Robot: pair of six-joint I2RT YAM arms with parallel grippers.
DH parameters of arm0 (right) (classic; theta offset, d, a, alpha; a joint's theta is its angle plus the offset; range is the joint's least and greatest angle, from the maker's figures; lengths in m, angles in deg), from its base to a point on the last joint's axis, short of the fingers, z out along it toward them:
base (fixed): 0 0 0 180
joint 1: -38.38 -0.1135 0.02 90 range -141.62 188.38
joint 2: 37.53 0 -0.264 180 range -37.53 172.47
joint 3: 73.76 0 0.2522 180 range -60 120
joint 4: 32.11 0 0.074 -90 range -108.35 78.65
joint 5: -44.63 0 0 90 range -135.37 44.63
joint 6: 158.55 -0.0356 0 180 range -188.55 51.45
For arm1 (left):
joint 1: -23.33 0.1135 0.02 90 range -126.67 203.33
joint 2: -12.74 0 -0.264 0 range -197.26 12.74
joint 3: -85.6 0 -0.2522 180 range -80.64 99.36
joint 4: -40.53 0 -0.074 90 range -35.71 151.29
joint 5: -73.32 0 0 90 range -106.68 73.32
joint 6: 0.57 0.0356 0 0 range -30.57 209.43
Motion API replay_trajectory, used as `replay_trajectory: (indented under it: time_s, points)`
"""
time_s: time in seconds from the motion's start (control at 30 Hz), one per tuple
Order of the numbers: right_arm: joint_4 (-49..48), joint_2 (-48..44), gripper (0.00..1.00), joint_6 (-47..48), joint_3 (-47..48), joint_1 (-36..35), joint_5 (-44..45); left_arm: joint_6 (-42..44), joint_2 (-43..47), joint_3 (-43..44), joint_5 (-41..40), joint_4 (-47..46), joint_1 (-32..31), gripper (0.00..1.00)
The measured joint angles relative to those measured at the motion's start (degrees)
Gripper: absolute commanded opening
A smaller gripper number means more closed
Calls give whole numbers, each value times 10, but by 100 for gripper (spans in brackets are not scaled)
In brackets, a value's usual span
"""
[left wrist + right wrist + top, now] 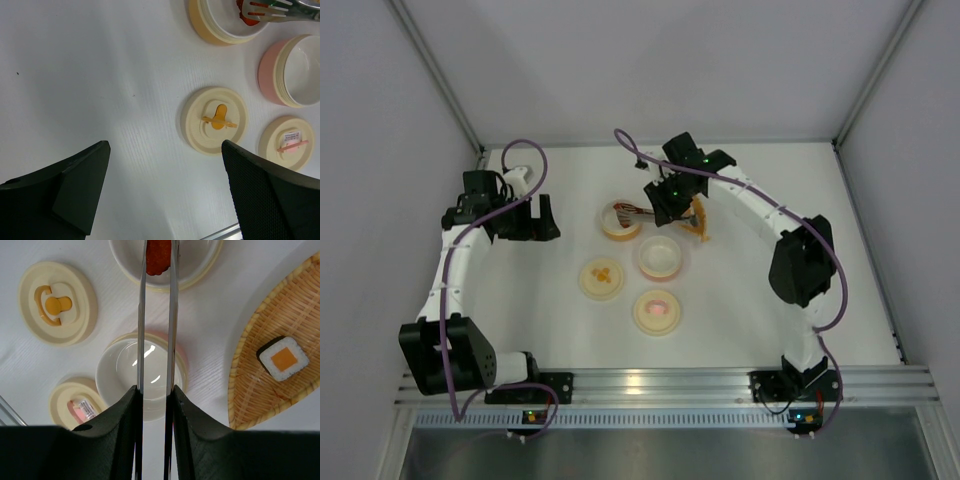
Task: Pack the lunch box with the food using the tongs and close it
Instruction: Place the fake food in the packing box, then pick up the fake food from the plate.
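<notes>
My right gripper (155,390) (667,203) is shut on the silver tongs (141,330), squeezing their two arms together. The tong tips pinch the reddish-orange food lump (158,256) (244,17) inside the mouth of the lunch box's yellow bowl (200,274) (610,230) (210,27). I cannot tell whether the lump touches the bowl's bottom. The white sushi-like roll (283,358) lies in the orange boat-shaped dish (255,395) (701,230), right of the tongs. My left gripper (165,150) (538,222) hangs open over bare table, left of the bowls, holding nothing.
An empty pink bowl (660,258) (120,375) (270,75) sits under the tong arms. A yellow lid (601,277) (214,120) (55,302) and a pink lid (657,311) (289,141) (75,405) lie nearer the arm bases. White walls enclose the table.
</notes>
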Motion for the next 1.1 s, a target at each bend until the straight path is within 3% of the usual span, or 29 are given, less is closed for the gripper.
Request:
replay_trajectory:
  time_s: [0.27,0.83,1.1]
  points:
    - [0,9,44,-1,20,0,0,3,0,0,0,0,3,98]
    - [-2,1,39,1,27,7,-1,8,-3,0,10,2,3,98]
    - [20,-111,37,58,-53,94,-5,56,-5,25,39,35,3,98]
